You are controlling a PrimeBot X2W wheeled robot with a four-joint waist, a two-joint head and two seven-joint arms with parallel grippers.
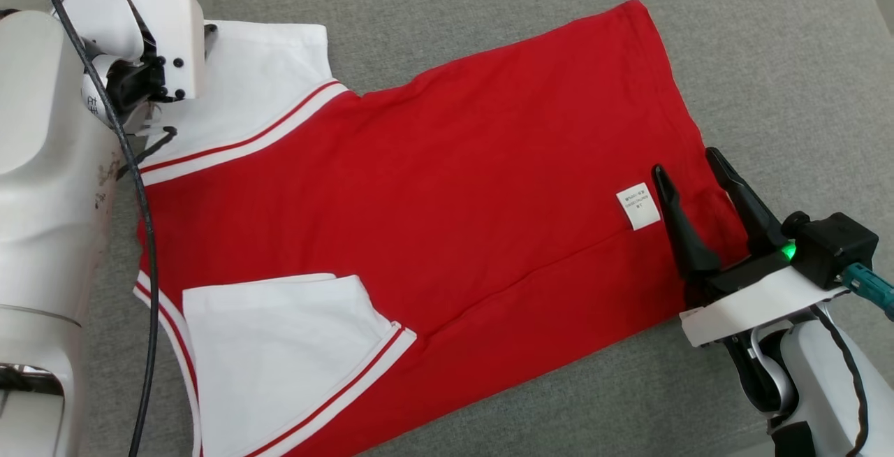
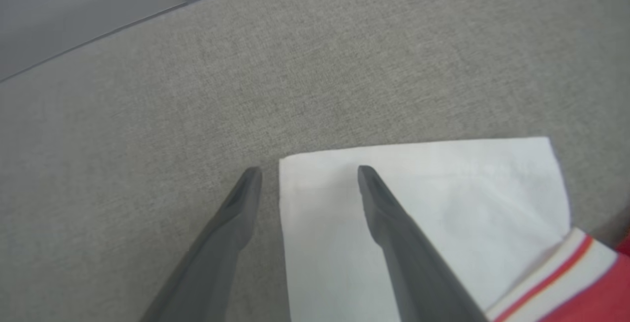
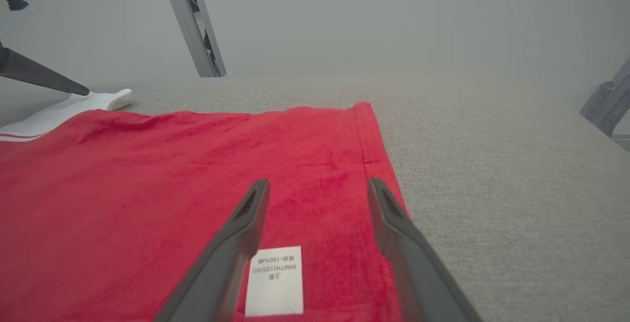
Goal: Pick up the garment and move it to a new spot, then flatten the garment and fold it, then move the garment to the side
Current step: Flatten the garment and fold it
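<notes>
Where the left arm crosses the head view, one white sleeve is partly hidden. Garment (image 1: 454, 184): red, flat on grey surface (image 1: 768, 59), lower sleeve cut off. Left end effector (image 2: 309, 174): wide open, empty, astride sleeve edge. Right end effector (image 1: 686, 163): wide open, empty, over hem beside label (image 1: 638, 206). Bare surface beyond hem.

Left arm (image 1: 105, 20) reaching in at ten o'clock of the head view, left jaws standing wide apart, left fingers (image 2: 393, 233) spreading, right arm (image 1: 817, 366) coming in from four o'clock, right jaws gaping, right fingers (image 1: 681, 226) pointing toward eleven o'clock.
</notes>
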